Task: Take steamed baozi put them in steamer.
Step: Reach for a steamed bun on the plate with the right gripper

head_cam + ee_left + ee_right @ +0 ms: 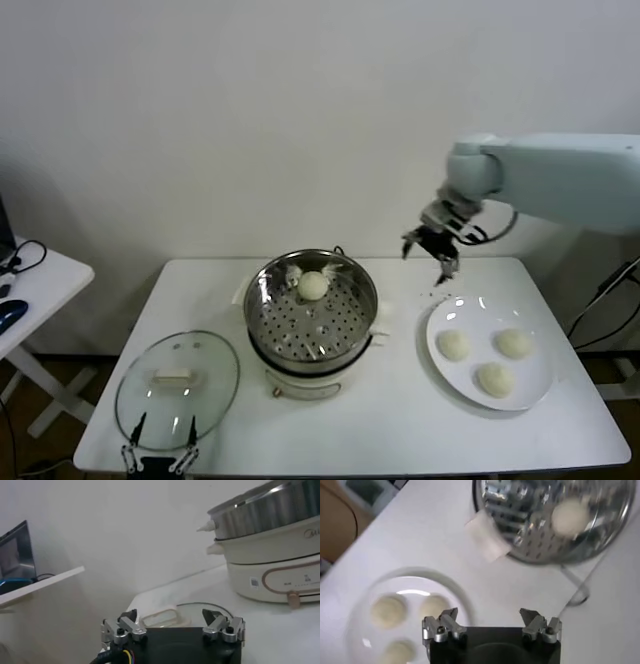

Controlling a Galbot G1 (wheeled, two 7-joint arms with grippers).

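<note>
The steel steamer [312, 305] sits on its cream cooker base at the table's middle, with one baozi [313, 285] in it at the far side. Three baozi [454, 345] [514, 343] [495, 379] lie on the white plate [530, 395] to the right. My right gripper [431, 255] hangs open and empty in the air between steamer and plate, above the table's back part. In the right wrist view the steamer [535, 545] with its baozi [570, 516] and the plate's baozi [389, 611] show. My left gripper [158, 445] is open and parked at the front edge by the lid.
A round glass lid [177, 388] lies flat at the table's front left; it also shows in the left wrist view [200, 611]. A side table [30, 290] with cables stands at far left. The cooker base [272, 575] shows at the right of the left wrist view.
</note>
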